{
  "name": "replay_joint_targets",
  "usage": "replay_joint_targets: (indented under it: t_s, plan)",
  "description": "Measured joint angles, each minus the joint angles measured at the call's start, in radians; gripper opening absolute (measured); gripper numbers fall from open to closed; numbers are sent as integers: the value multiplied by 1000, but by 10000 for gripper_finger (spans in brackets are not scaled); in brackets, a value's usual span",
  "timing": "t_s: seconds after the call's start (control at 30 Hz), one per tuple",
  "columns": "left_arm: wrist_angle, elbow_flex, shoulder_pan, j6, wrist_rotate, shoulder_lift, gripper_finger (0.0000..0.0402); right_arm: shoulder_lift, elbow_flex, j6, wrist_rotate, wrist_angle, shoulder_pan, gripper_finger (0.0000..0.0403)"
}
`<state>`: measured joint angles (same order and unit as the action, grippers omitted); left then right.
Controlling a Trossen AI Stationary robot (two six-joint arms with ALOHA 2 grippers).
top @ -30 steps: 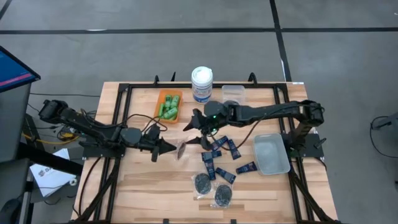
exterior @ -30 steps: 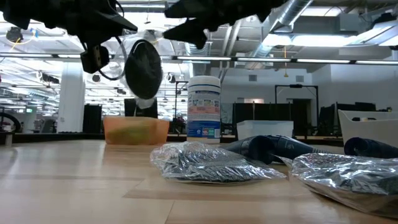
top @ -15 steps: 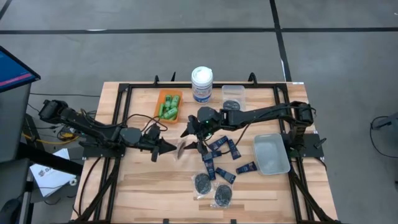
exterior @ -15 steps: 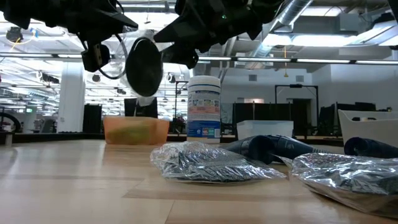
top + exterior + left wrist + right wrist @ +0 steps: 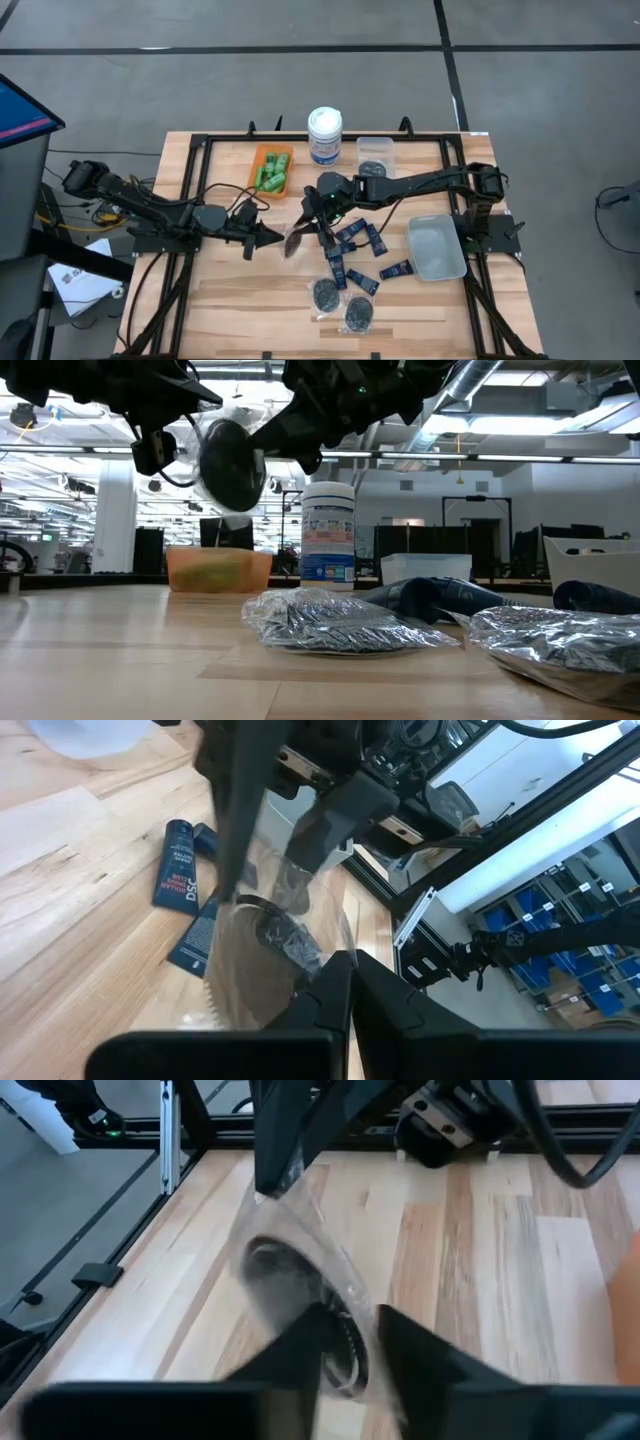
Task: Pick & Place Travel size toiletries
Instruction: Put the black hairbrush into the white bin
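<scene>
A black round disc in a clear packet (image 5: 293,240) hangs above the table's middle, between both grippers. My left gripper (image 5: 272,238) is shut on it from the table's left. My right gripper (image 5: 312,228) reaches in from the right and is closing on the same packet (image 5: 290,1280). Two more disc packets (image 5: 327,293) (image 5: 359,313) lie near the front edge. Dark navy tubes (image 5: 355,245) lie scattered beside them, and green bottles (image 5: 272,172) lie in an orange bin. My left gripper pinches the packet's clear edge (image 5: 275,1188) between its two fingers, coming level from the table's left. The packet hangs clear of the table, its disc (image 5: 230,460) below the hold. My right gripper is closing its two fingers on the packet's opposite side (image 5: 290,885), slanting down from the table's right. The packet stays lifted clear between the two grippers.
A white canister with a blue label (image 5: 324,135) stands at the far edge. Next to it is a small clear bin (image 5: 374,152) with a disc inside. A larger clear bin (image 5: 436,247) sits at the right.
My right gripper has moved down to the hanging packet, and its fingers are closing on it. My left gripper has kept the packet lifted in place.
</scene>
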<state>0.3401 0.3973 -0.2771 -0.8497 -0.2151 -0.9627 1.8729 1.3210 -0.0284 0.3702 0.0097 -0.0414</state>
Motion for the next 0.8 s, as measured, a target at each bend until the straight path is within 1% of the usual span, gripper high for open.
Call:
replay_joint_targets:
  t_s: [0.07,0.1,0.23,0.37,0.47,0.57,0.7,0.8]
  plan:
    - [0,0,0,0,-3,0,0,0,0,1,20,-2,-1,30]
    - [0,0,0,0,-3,0,0,0,0,1,35,-2,-3,16]
    - [0,0,0,0,-3,0,2,0,0,41,51,-9,-6,9]
    - [0,0,0,18,-3,0,18,-9,0,54,50,-59,-10,4]
    - [0,0,0,37,-3,0,46,-42,2,40,43,-127,-23,2]
    - [0,0,0,38,-2,0,83,-94,1,-14,3,-241,-49,2]
    - [-1,0,0,39,-1,0,134,-184,1,-79,-86,-381,-104,1]
    - [-1,0,0,40,-1,0,164,-251,1,-101,-166,-492,-167,1]
